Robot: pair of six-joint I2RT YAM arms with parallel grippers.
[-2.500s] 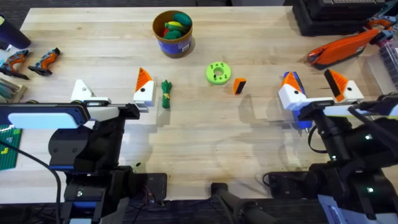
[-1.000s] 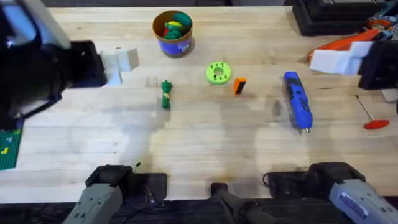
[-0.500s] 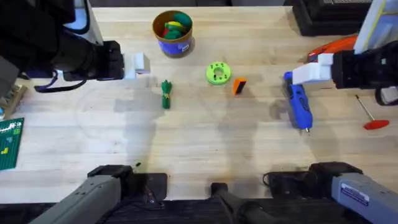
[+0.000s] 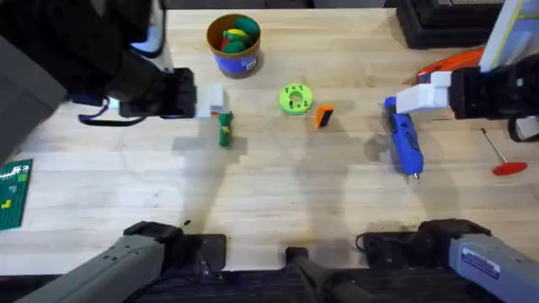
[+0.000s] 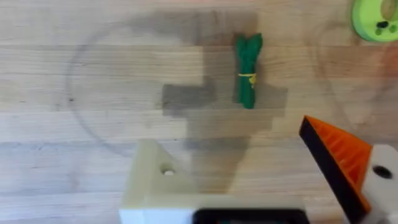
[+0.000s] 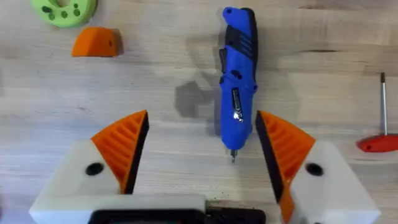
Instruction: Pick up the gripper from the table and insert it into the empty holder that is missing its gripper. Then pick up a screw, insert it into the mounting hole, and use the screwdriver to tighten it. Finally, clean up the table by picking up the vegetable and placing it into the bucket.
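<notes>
The gripper [image 4: 324, 116], lying right of centre on the table [image 4: 278, 194], is judged light, stiff and ribbed, best taken across its flat sides; the right pincer [image 6: 199, 146] is held wide open and empty.

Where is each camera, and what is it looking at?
Overhead: above the table, looking down at the bucket and green disc; both dark arms show.
Left wrist: on the left arm, looking down at the vegetable; its bare white holder and one orange pad show.
Right wrist: on the right arm, looking down at the screwdriver; both orange pads show.
Overhead and right wrist share the screwdriver and loose gripper.
</notes>
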